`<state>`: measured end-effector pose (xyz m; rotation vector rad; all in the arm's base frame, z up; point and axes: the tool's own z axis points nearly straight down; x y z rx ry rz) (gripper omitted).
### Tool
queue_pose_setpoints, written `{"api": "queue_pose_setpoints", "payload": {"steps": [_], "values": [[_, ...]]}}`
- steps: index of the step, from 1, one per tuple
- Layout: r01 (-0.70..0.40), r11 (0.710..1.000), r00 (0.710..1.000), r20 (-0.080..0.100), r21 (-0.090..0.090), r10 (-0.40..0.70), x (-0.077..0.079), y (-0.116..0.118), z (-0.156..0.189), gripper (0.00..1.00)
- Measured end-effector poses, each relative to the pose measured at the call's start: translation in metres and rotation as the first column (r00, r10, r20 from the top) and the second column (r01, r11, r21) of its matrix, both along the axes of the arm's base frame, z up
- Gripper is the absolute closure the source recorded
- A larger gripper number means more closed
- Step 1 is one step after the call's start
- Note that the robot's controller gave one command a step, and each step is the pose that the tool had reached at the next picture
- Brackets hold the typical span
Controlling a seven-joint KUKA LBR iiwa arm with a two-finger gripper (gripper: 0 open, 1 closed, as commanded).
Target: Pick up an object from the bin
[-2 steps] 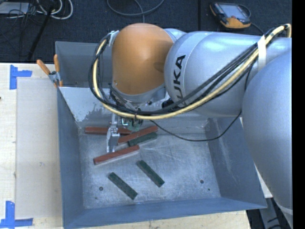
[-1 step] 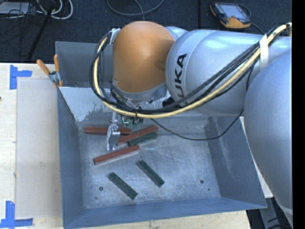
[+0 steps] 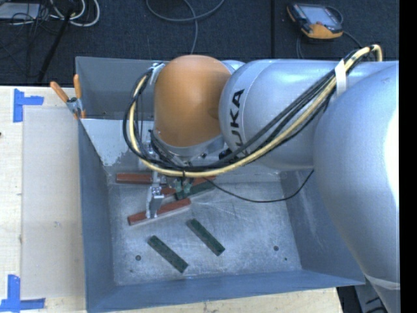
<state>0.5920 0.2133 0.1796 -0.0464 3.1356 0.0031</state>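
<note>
Dark floor behind bin, loose cables (image 3: 77, 5) at far left. Grey metal bin (image 3: 98, 240), its floor scuffed and speckled pale. Flat reddish-brown bar (image 3: 133, 178) by back wall. Tilted reddish-brown flat bar (image 3: 172, 208) mid-floor, directly under claw (image 3: 156, 204); claw low over it, open or closed cannot tell. Two dark green flat strips nearer front: left strip (image 3: 167, 253), right strip (image 3: 206, 237). Orange-and-black handheld device (image 3: 316, 19) on dark floor, far right.
</note>
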Motion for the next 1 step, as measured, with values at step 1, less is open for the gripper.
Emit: {"api": "queue_pose_setpoints", "payload": {"steps": [1], "values": [[0.005,1.000,1.000,0.003,0.003,-0.005,-0.0016,-0.0350,-0.1044,1.00]]}}
